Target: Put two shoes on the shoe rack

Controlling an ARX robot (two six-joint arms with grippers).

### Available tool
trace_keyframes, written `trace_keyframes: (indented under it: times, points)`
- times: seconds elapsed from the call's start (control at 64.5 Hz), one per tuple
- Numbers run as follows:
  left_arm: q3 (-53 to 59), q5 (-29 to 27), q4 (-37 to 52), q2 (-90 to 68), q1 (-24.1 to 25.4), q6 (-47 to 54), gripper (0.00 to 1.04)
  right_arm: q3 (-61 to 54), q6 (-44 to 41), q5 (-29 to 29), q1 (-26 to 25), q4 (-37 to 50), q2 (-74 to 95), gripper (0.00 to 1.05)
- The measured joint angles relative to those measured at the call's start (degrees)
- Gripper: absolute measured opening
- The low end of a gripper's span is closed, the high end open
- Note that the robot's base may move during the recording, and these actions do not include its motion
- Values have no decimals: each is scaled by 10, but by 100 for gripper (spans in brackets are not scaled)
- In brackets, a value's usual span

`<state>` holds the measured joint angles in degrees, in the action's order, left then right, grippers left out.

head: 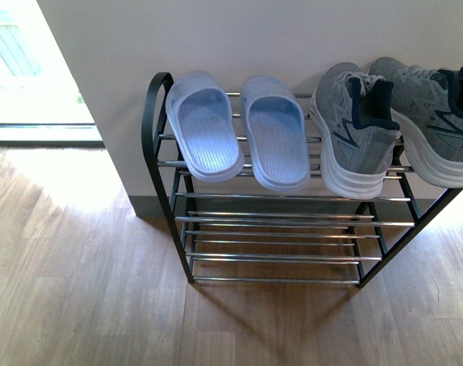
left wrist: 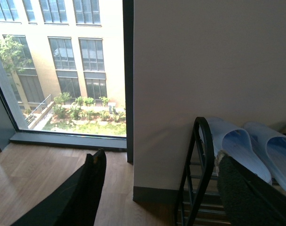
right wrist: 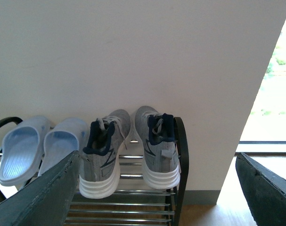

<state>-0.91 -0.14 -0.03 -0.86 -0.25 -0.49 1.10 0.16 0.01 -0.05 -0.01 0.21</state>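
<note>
Wooden floor (head: 78,290) lay nearest the front camera, bare in front of the shoe rack (head: 277,229), with neither arm in that view. Both pairs already sat on the rack's top tier: the pale blue slide sandals (head: 239,130) toward its hooped end, the grey knit sneakers (head: 391,122) toward the other end, every shoe running front to back across the chrome bars, heels toward the robot and toes at the wall (head: 292,38) behind.

From the wrist views, the right gripper (right wrist: 157,193) was spread wide and held nothing, its fingers (right wrist: 44,193) framing the sneakers from short of the rack's front. The left gripper (left wrist: 157,193) was likewise wide apart and empty, off the rack's hooped end, with the sandals just beyond one finger. So the right arm faced the sneakers, the left the sandals.

Judging by this, the placing looked finished; any further move would probably be only a retreat from the rack.
</note>
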Motion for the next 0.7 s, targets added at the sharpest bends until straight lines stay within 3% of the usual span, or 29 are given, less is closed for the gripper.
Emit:
trace_keyframes:
  times: [0.109,0.698]
  points:
    - [0,0,0,0,0,1,97,0,0,0,0,0,0,96]
    - [0,2,0,0,0,1,95,0,0,0,0,0,0,96]
